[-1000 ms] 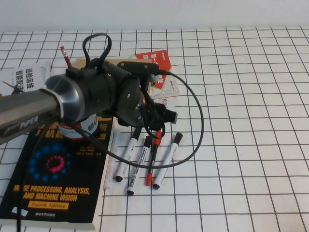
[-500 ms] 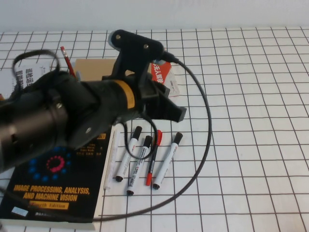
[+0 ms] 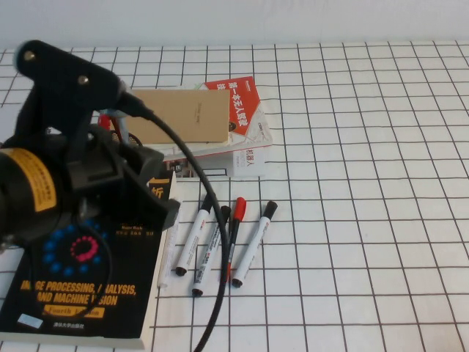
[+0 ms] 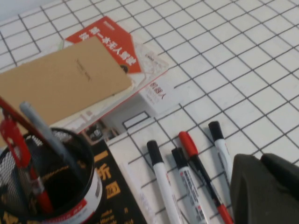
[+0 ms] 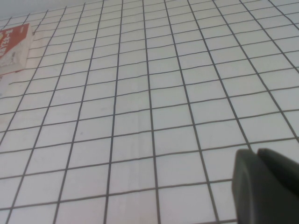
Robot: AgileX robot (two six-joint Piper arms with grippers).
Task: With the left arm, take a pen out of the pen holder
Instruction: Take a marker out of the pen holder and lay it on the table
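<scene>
The black mesh pen holder (image 4: 86,186) stands on the dark textbook (image 3: 80,286), with a red pen (image 4: 21,154) and a grey pen (image 4: 49,140) leaning in it. In the high view the left arm hides nearly all of it. Just beside the book, a red marker (image 3: 233,238) lies among three black-capped markers (image 3: 189,240) on the gridded table (image 3: 366,220). Half a second ago the left arm stretched across the holder toward the markers. It has now swung back to the table's left side, and its jaws, wide a second ago, have closed. The left gripper (image 4: 260,163) hangs clear of holder and markers alike, fingers pressed together, gripping nothing. The right gripper (image 5: 258,156), fingers together too and partly cut off, hovers over bare grid squares. A brown notebook (image 3: 179,117) lies atop a red-and-white booklet (image 3: 245,99) behind the markers.
</scene>
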